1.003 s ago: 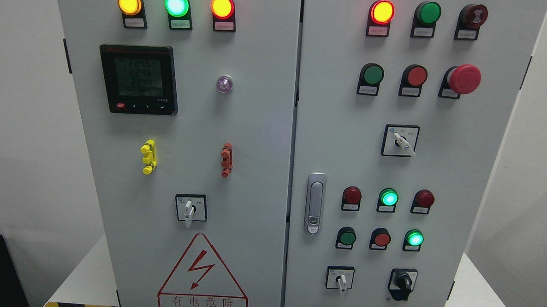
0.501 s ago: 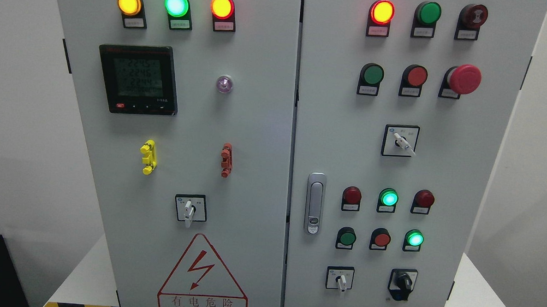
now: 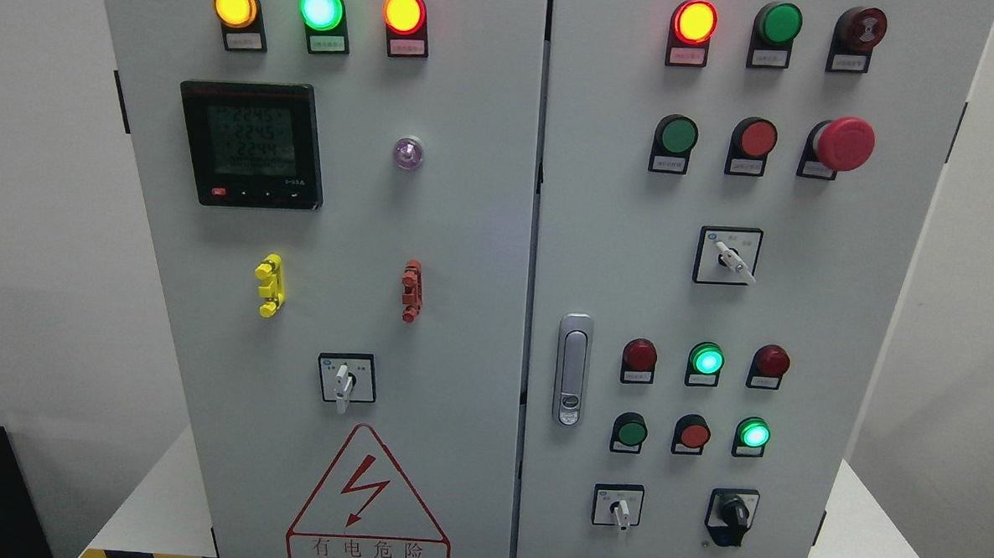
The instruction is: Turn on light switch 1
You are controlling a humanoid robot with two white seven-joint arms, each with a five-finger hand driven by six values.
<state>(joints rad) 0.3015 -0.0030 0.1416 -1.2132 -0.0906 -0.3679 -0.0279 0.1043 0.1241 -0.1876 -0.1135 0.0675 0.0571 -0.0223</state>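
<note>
Grey sheet metal makes up the two-door cabinet (image 3: 466,227) that fills the head view, and light switch 1 must be one of the controls on its face. Which one I cannot say, since the small labels are too fine to read.

The likeliest candidates are the rotary selectors:
- the white-lever selector (image 3: 343,381) low on the left door
- the upper selector (image 3: 731,259) on the right door, its lever tilted towards the lower right
- the small lower selector (image 3: 620,509)
- the black knob (image 3: 734,512) just beside the small lower selector

All are mounted flush on the vertical doors at reaching height, presumably so a lever can be pinched and twisted from the front.

Neither the left hand nor the right hand shows anywhere, so whether the fingers are released, clenched or holding something cannot be told. With no fingers to measure from, places can only be given loosely. Each selector lies ahead of and above the bottom edge where the arms would enter, the left-door one nearer the left arm's side and the other three nearer the right's.

Further out, pilot lamps glow amber, green and red along the top, and a meter display (image 3: 252,144) sits below the left three. A red mushroom stop button (image 3: 843,143) projects well above the right-door selectors, clear of them. The door latch (image 3: 573,369) stands near the seam, and a warning triangle (image 3: 370,496) sits under the left selector.

By my judgement the task has not begun, and the first need is to settle the target.
</note>
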